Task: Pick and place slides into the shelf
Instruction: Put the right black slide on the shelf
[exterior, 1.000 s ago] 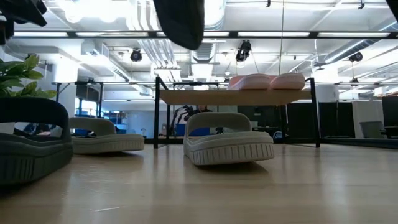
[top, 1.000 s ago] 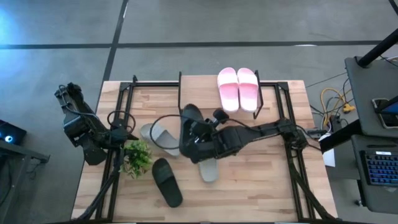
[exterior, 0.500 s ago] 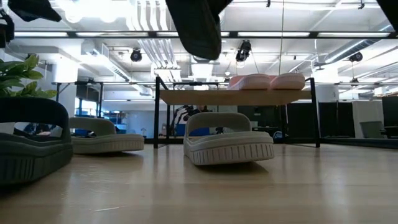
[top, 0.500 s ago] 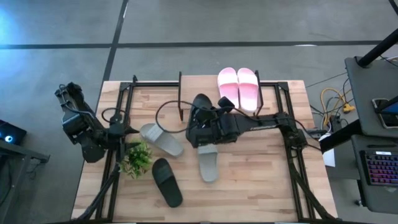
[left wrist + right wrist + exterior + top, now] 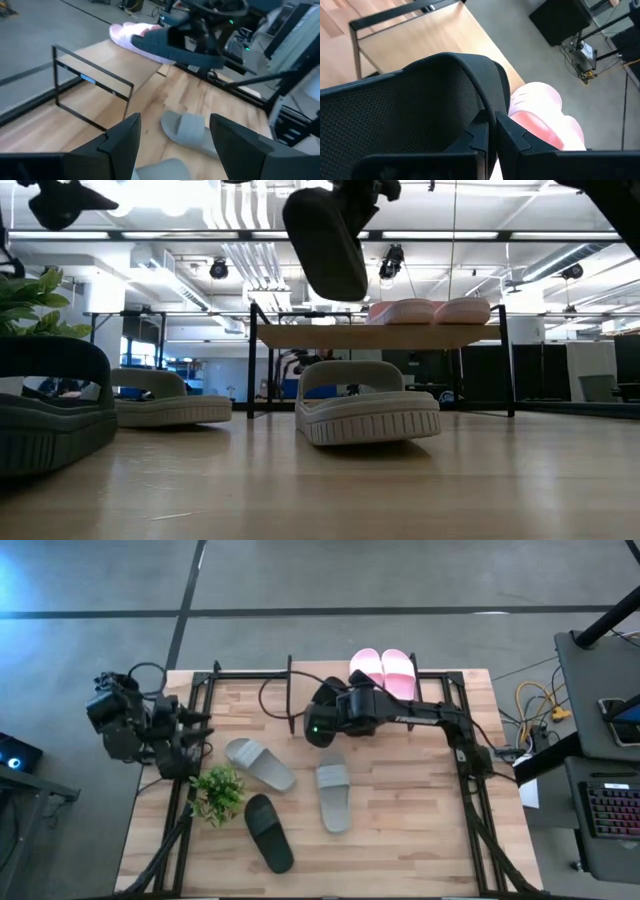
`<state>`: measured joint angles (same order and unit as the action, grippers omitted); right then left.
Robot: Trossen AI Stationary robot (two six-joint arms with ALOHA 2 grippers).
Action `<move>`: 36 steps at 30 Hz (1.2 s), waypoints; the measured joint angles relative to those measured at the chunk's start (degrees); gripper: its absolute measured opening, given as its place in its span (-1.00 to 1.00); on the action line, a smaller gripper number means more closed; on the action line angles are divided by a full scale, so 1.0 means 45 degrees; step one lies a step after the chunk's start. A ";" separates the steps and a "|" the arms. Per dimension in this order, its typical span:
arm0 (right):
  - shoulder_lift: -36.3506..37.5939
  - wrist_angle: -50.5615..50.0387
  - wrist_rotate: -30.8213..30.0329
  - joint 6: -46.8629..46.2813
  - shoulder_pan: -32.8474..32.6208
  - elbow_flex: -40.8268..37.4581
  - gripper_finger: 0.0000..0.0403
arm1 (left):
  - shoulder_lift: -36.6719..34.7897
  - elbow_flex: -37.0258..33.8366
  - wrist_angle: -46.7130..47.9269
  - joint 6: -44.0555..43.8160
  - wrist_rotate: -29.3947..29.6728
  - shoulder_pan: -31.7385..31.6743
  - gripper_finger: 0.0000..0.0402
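My right gripper (image 5: 492, 134) is shut on a black slide (image 5: 322, 712), held in the air over the shelf's left end. The low view shows that slide (image 5: 325, 242) above the shelf's board (image 5: 300, 336). Two pale pink slides (image 5: 383, 675) rest soles down on the board. Two grey slides (image 5: 258, 762) (image 5: 333, 796) and a second black slide (image 5: 268, 832) lie soles down on the table. My left gripper (image 5: 175, 150) is open near the table's left edge (image 5: 188, 732) and touches nothing. My right gripper pinches the black slide's wide strap at its edge (image 5: 487, 102) between its two fingers. The fingers come from the table's right side. The slide is lifted clear of table and shelf and hangs tilted below the gripper (image 5: 360, 190).
A small green plant (image 5: 218, 790) stands near the table's left edge, beside the grey slide. The arms' black frames and cables (image 5: 470, 765) run along both sides of the table. Bare wood lies at the near right (image 5: 420, 840).
My right gripper has carried the black slide toward the table's far edge, from over the grey slides to the shelf's left end; the slide has turned as it went. My left arm has drawn back toward the far left corner.
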<state>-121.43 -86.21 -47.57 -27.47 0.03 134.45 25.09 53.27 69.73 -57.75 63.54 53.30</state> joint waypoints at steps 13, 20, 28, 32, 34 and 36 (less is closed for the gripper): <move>0.0000 0.1809 0.1508 0.3412 0.1628 0.0000 -0.93 | -0.1298 -0.0308 -0.0015 0.0017 0.0351 0.0005 0.11; 0.0000 0.2401 0.1262 0.6948 0.2307 -0.0019 -0.93 | -0.1245 -0.0850 -0.0046 -0.0058 0.0428 0.0005 0.11; -0.0005 0.3378 0.2277 0.8816 0.3093 -0.0548 -0.94 | -0.0883 -0.0907 -0.0057 -0.0079 0.0897 0.0005 0.11; -0.0010 0.3888 0.2291 0.9199 0.3500 -0.1330 -0.94 | -0.0856 -0.0907 -0.0062 -0.0086 0.1263 0.0005 0.11; -0.0010 0.4230 0.2290 0.9254 0.3654 -0.1809 -0.94 | -0.0856 -0.0907 -0.0062 -0.0095 0.1401 0.0005 0.11; -0.0015 0.4527 0.2287 0.9296 0.3756 -0.2212 -0.94 | -0.0856 -0.0907 -0.0062 -0.0095 0.1444 0.0005 0.11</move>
<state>-121.49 -65.84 -37.28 14.36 16.93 124.50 21.23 49.19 69.45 -58.17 70.04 53.32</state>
